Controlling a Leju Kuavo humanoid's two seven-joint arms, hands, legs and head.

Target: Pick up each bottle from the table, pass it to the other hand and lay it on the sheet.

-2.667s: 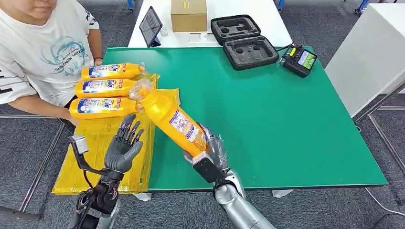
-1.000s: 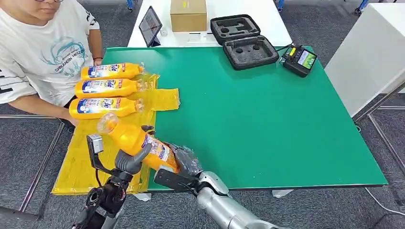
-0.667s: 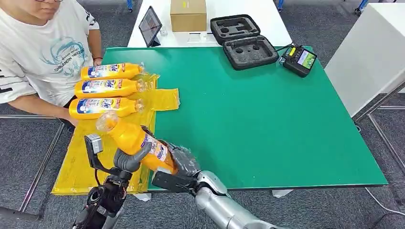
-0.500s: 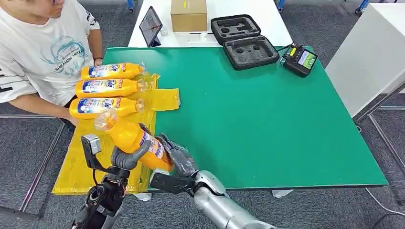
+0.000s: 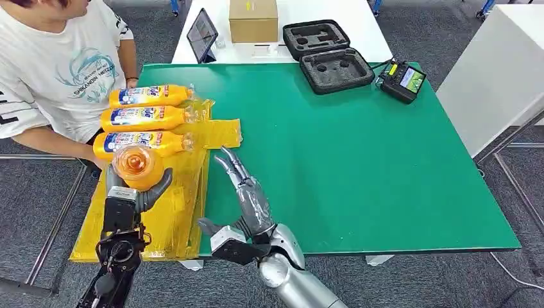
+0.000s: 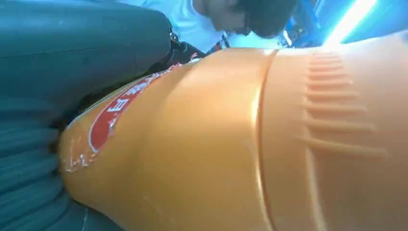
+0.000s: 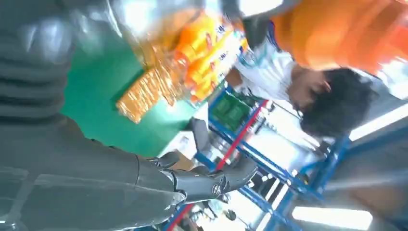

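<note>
The green counter (image 5: 359, 147) carries the yellow sheet (image 5: 173, 212), three bottles (image 5: 144, 117) lying on its far end. Handover's done! The fourth bottle (image 5: 136, 165) has left the right hand (image 5: 247, 192), whose fingers (image 5: 229, 162) now spread apart, empty. The left hand (image 5: 131, 189) clamps it above the sheet, cap toward the camera. Laying it down looks next.

An orange bottle (image 6: 269, 144) sits very close to the camera, gripped by the left hand (image 6: 57, 96). Its red label (image 6: 113, 113) is too blurred to read. A person (image 6: 226, 17) is behind it.
</note>
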